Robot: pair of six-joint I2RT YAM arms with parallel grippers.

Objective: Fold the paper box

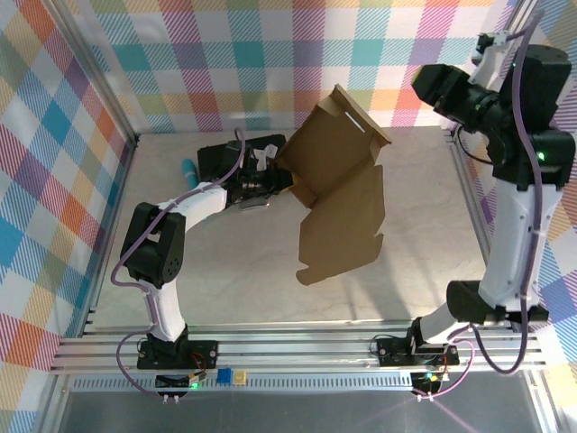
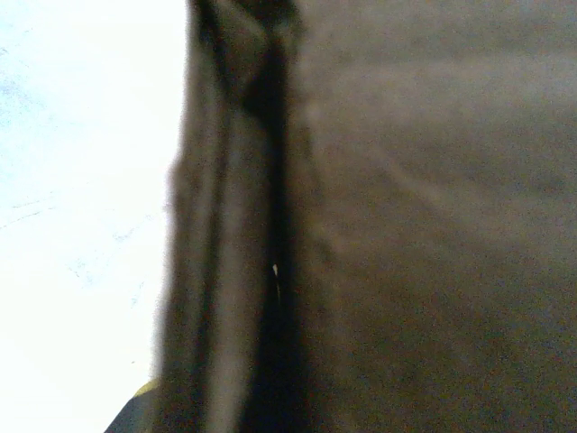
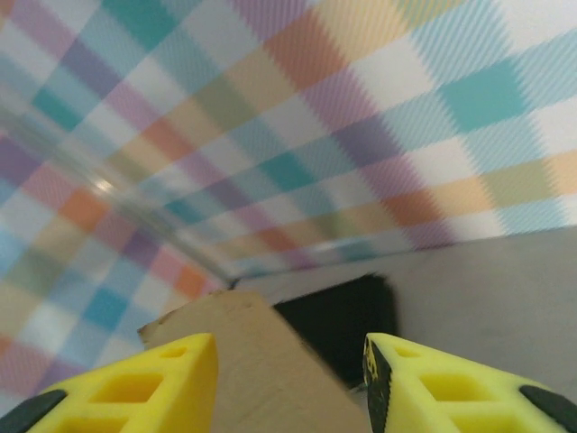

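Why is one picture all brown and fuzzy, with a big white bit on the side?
Left wrist view: the paper box is right up against the lens, so it blurs dark, and the table beside it glares white. Top view: sharp and evenly lit. Right wrist view: the checked wall looks a little soft.

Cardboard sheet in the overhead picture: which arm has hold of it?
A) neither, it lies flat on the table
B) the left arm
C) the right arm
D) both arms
B: in the top view the left gripper is shut on the left edge of the paper box, holding it up off the table, while the right gripper is open and apart from it.
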